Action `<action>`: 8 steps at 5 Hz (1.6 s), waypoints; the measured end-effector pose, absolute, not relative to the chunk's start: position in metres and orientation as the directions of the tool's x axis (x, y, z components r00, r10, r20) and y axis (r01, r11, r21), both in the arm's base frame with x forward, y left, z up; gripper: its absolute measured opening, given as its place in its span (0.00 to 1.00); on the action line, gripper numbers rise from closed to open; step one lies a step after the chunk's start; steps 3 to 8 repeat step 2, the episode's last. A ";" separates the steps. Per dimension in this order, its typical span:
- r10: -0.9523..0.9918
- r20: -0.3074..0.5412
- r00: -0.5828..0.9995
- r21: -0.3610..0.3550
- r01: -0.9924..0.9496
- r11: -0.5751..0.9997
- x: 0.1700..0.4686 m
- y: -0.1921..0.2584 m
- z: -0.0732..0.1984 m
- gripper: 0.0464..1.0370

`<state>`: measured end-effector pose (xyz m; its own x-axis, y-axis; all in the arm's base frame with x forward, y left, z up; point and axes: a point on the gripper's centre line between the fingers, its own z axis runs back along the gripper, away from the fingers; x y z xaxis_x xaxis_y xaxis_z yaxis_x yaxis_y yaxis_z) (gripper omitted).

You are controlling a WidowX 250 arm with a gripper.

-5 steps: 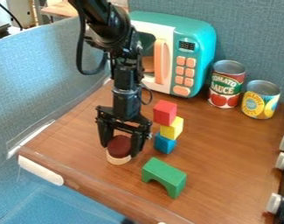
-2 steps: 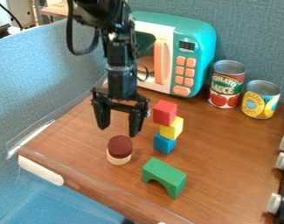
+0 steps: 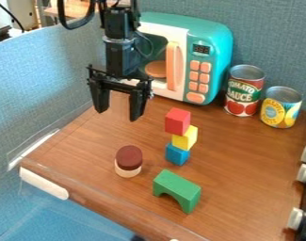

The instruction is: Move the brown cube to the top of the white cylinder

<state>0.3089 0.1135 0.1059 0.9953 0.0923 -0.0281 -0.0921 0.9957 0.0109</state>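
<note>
My gripper (image 3: 118, 113) hangs open at the upper left, in front of the toy microwave, with nothing between its fingers. Well below it, near the table's front left edge, a dark brown round block (image 3: 129, 156) rests on top of a white cylinder (image 3: 128, 172). The brown piece looks round rather than cube-shaped. The two pieces are touching, and the gripper is apart from both.
Right of the brown and white pieces stands a stack of red (image 3: 178, 121), yellow (image 3: 185, 137) and blue (image 3: 177, 154) cubes. A green arch (image 3: 176, 189) lies nearer the front. Behind are a teal microwave (image 3: 212, 56) and two cans (image 3: 244, 90). Stove knobs (image 3: 296, 218) line the right edge.
The gripper was around the brown piece, then rose up and back, away from it. The brown piece stayed on the white cylinder.
</note>
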 end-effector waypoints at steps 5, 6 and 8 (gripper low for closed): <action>-0.077 0.069 0.995 0.050 0.074 0.996 0.298 0.073 0.142 0.96; -0.077 0.069 0.995 0.050 0.074 0.996 0.298 0.073 0.142 0.96; -0.077 0.069 0.995 0.050 0.074 0.996 0.298 0.073 0.142 0.96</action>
